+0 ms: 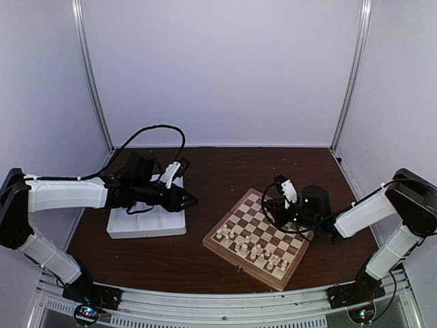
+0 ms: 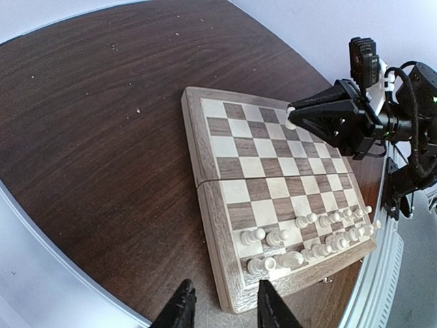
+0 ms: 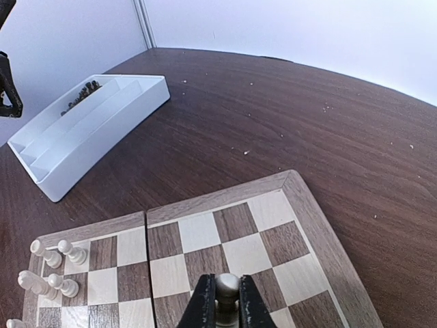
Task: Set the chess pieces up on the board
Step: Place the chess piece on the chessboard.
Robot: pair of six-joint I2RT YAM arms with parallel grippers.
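The wooden checkered board (image 1: 235, 254) lies right of centre. Several cream-white chess pieces (image 1: 254, 250) stand in its two near rows; they also show in the left wrist view (image 2: 300, 240) and the right wrist view (image 3: 54, 268). My right gripper (image 1: 269, 204) is shut on a cream-white pawn (image 3: 227, 287) and holds it over the board's bare far squares (image 3: 205, 229); the left wrist view shows this pawn (image 2: 291, 125) too. My left gripper (image 1: 192, 200) is open and empty, above the table between tray and board (image 2: 205, 225). Dark brown pieces (image 3: 82, 94) lie in the tray.
A white compartmented plastic tray (image 1: 147, 224) sits left of the board, under my left arm; it also shows in the right wrist view (image 3: 102, 123). The dark wooden table (image 1: 225, 171) ends at white walls behind and at both sides. A black cable (image 1: 160, 130) loops above my left arm.
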